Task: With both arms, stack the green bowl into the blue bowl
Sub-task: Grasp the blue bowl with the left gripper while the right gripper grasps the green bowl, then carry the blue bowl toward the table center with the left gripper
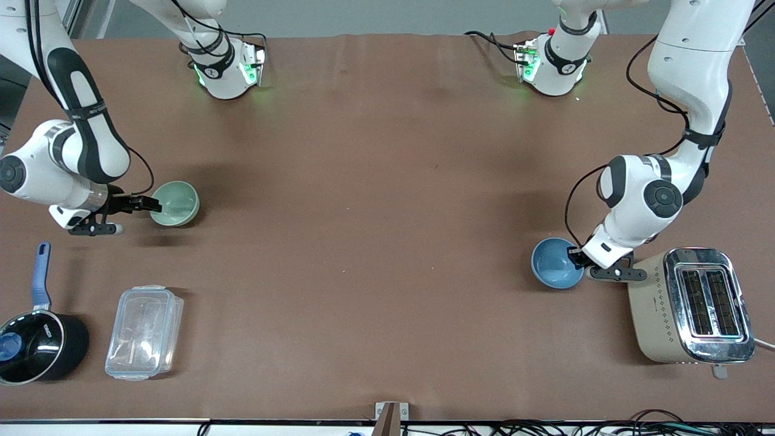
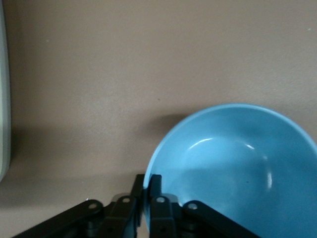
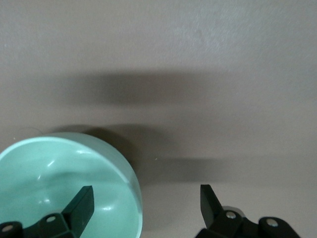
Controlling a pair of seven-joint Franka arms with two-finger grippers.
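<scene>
Left claw [image 2: 146,191] (pinching) blue bowl [image 2: 237,168]

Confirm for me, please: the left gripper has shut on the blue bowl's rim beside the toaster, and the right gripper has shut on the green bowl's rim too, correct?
Not quite. The left gripper is shut on the blue bowl beside the toaster, but the right gripper is open, its fingers straddling the green bowl's rim without pinching it. The right wrist view shows this.

The pale mint-green bowl [image 1: 175,203] sits upright toward the right arm's end of the table. The sky-blue bowl [image 1: 556,263], also upright, sits just beside the toaster [image 1: 690,306].
</scene>
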